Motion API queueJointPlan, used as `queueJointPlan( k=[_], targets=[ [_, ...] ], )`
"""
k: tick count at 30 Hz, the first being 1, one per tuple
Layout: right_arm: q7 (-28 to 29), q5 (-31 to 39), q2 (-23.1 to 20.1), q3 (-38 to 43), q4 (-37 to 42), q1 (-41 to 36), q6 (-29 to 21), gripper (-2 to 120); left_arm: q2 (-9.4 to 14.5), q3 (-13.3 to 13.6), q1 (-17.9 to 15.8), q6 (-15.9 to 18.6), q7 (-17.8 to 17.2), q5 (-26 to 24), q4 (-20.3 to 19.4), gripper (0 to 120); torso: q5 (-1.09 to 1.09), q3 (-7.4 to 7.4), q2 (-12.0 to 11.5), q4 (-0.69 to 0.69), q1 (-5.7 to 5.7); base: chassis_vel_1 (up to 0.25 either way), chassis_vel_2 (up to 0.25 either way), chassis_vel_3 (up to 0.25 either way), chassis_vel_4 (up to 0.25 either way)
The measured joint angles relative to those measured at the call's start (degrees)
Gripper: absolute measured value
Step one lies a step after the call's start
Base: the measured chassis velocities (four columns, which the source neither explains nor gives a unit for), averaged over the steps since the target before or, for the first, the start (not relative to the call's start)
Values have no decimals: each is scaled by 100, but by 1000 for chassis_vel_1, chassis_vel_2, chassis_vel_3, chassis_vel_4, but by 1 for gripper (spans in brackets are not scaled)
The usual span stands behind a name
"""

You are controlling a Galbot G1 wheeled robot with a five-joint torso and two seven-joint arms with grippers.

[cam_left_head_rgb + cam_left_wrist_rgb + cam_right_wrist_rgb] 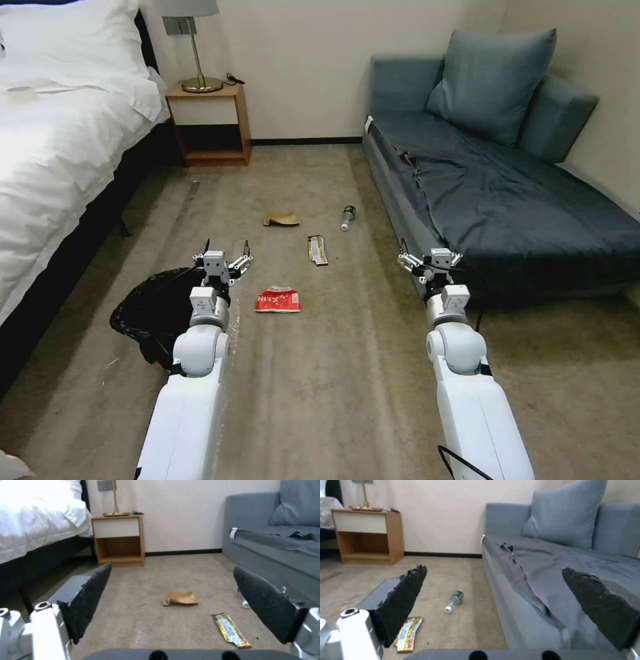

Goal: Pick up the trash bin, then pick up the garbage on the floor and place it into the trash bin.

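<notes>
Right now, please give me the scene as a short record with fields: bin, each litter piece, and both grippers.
trash bin: on the carpet beside the bed, black liner showing, partly behind the left arm
snack packet: red and white, flat on the carpet, nearest the robot
gold wrapper: on the carpet beyond the packet
cardboard scrap: farther out
bottle: lying near the sofa
left gripper: open, above the bin's far edge, holding nothing
right gripper: open, by the sofa front, holding nothing

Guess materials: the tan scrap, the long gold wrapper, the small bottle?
Tan scrap: matte, creased, looks like cardboard or stiff paper. Gold wrapper: glossy printed film, probably foil-lined plastic. Bottle: clear, likely plastic, with green label and white cap.
</notes>
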Motion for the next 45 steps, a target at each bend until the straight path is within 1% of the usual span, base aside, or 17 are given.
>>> queueJointPlan(
  k=[18,22,23,24,26,27,29,30,32,34,35,37,38,40,41,44,45],
  targets=[
    [0,0,0,0,0,0,0,100,0,0,0,0,0,0,0,98,0,0,0,0,0,0,0,0,0],
    [112,207,-116,70,273,-141,-189,100,38,-50,39,117,-11,-72,-86,100,-1,0,0,0,0,0,0,0,0],
    [233,405,-230,153,533,-274,-369,100,122,-172,121,337,-67,-211,-274,100,-1,0,0,-2,0,0,0,0,0],
    [233,405,-230,153,533,-274,-369,100,122,-172,121,337,-67,-211,-274,100,-1,0,0,-2,0,0,0,0,0],
    [403,693,-398,259,928,-480,-640,100,254,-355,253,702,-156,-434,-577,100,-1,0,0,-2,0,0,0,0,0],
    [403,693,-398,259,928,-480,-640,100,254,-355,253,702,-156,-434,-577,100,-1,0,0,-2,0,0,0,0,0],
    [506,881,-504,300,1192,-616,-809,100,472,-663,467,1298,-298,-807,-1074,100,5,0,1,1,0,0,0,0,0],
    [506,881,-504,300,1192,-616,-809,100,472,-663,467,1298,-298,-807,-1074,100,5,0,1,1,0,0,0,0,0],
    [591,1022,-588,351,1385,-702,-934,100,553,-781,548,1517,-359,-941,-1253,100,0,0,1,3,0,0,0,0,0],
    [797,1364,-784,455,1832,-922,-1252,100,714,-999,709,1971,-453,-1225,-1631,100,1,0,1,-1,0,0,0,0,0],
    [797,1364,-784,455,1832,-922,-1252,100,714,-999,709,1971,-453,-1225,-1631,100,1,0,1,-1,0,0,0,0,0],
    [1003,1715,-989,563,2301,-1150,-1577,100,891,-1242,885,2453,-565,-1527,-2031,100,-1,-1,1,0,0,0,0,0,0],
    [1003,1715,-989,563,2301,-1150,-1577,100,891,-1242,885,2453,-565,-1527,-2031,100,-1,-1,1,0,0,0,0,0,0],
    [1091,1937,-1118,611,2594,-1296,-1746,100,1066,-1485,1059,2934,-673,-1827,-2435,100,4,0,1,1,0,0,0,0,0],
    [1091,1937,-1118,611,2594,-1296,-1746,100,1066,-1485,1059,2934,-673,-1827,-2435,100,4,0,1,1,0,0,0,0,0],
    [1213,2369,-1392,724,3115,-1580,-1992,100,1286,-1795,1277,3537,-815,-2201,-2934,100,-7,0,1,-1,-1,0,0,0,0],
    [1213,2369,-1392,724,3115,-1580,-1992,100,1286,-1795,1277,3537,-815,-2201,-2934,100,-7,0,1,-1,-1,0,0,0,0]
  ],
)
